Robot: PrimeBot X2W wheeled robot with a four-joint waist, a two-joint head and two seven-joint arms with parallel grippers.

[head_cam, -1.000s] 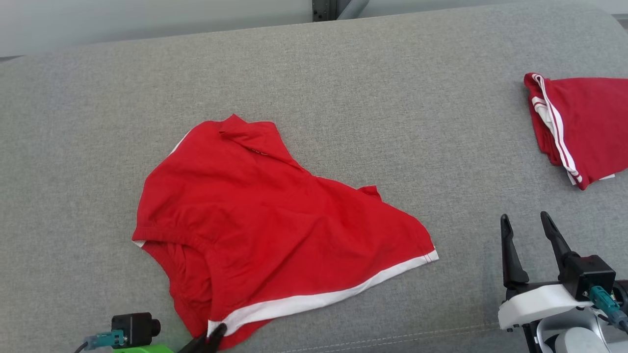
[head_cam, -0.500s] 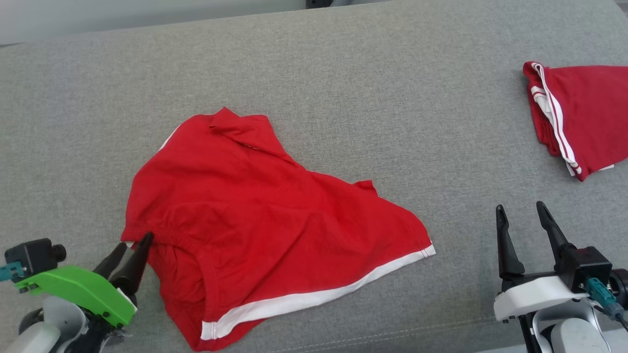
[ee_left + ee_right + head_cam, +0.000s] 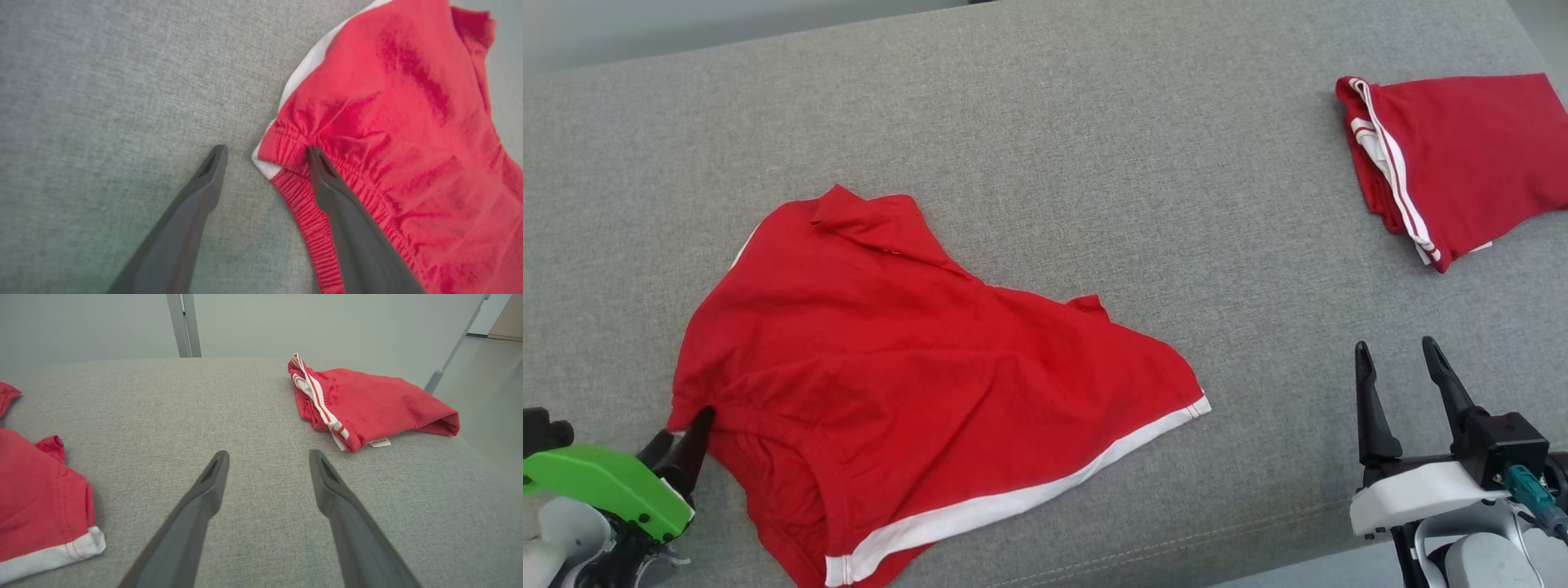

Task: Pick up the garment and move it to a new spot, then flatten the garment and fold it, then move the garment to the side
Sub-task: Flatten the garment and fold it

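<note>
Flatten step, by our read. The garment lies rumpled on the grey cushion, approx 9 o'clock of centre in head view. L gripper is at its 8 o'clock corner, jaws apart, one finger over the waistband, holding nothing. R gripper, jaws apart, hovers empty at 4 o'clock. Next we'd need a grip on that corner, w/ R taking the hem to pull taut.

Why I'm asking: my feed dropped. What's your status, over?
Left claw open at waistband corner of garment. Right claw open, idle. Not yet folded. Folded red shorts far right, clear.
</note>
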